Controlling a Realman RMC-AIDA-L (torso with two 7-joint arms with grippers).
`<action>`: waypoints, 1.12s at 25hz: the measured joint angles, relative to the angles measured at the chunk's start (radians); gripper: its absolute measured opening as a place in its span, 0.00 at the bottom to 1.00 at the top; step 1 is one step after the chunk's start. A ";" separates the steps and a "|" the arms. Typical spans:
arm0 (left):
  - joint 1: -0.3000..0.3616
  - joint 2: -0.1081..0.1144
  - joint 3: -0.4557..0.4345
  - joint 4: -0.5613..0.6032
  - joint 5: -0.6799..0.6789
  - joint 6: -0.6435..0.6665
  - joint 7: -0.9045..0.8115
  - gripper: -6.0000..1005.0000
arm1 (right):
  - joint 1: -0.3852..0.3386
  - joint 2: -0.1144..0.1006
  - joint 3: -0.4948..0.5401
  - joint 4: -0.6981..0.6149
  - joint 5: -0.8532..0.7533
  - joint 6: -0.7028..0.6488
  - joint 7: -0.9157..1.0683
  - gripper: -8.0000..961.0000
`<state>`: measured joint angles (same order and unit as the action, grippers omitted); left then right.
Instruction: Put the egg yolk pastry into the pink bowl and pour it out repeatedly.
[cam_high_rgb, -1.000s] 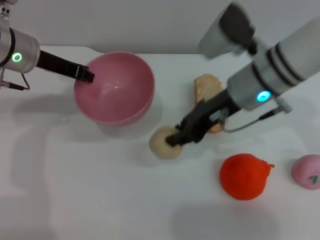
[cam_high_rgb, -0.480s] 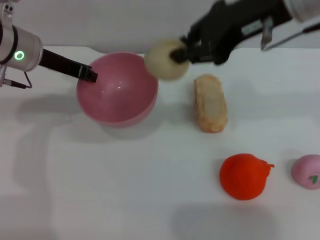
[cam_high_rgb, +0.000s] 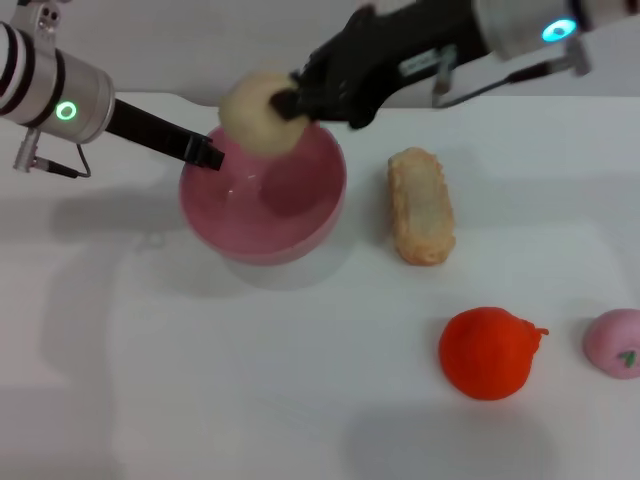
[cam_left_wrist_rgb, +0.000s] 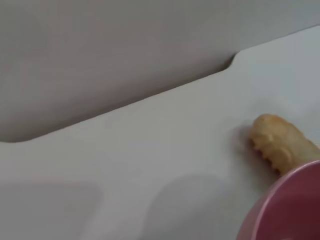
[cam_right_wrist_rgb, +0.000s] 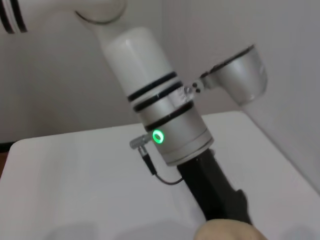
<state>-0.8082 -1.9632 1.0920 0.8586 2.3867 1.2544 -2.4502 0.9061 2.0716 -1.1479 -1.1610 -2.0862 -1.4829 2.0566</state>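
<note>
Right gripper (cam_high_rgb: 285, 103) is clenched on the pastry (cam_high_rgb: 256, 112), holding it in the air above the back rim of the bowl (cam_high_rgb: 262, 195). Left gripper (cam_high_rgb: 208, 155) grips the bowl's left rim, fingers closed on the wall. Bowl sits on the white table (cam_high_rgb: 200, 380). Bread (cam_high_rgb: 420, 205) lies just right of the bowl; orange fruit (cam_high_rgb: 487, 352) and pink fruit (cam_high_rgb: 615, 342) sit nearer the front right.

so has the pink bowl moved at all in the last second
Yes. The pink bowl, held at its rim by the left gripper, has slid toward the robot's right, closing much of its gap to the bread.
</note>
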 joint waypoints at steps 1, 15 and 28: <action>-0.006 -0.002 0.003 0.000 0.000 0.003 0.003 0.05 | 0.011 0.000 -0.012 0.039 -0.001 0.019 -0.007 0.13; -0.009 -0.004 0.010 -0.007 0.002 -0.008 0.022 0.05 | -0.039 0.004 -0.041 0.053 0.044 0.151 -0.024 0.41; 0.002 -0.011 0.002 -0.012 0.011 -0.020 0.050 0.05 | -0.470 0.001 -0.009 -0.059 0.942 0.281 -0.891 0.62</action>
<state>-0.8067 -1.9743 1.0941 0.8468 2.3973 1.2340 -2.3999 0.4361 2.0721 -1.1570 -1.2204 -1.1439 -1.2020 1.1655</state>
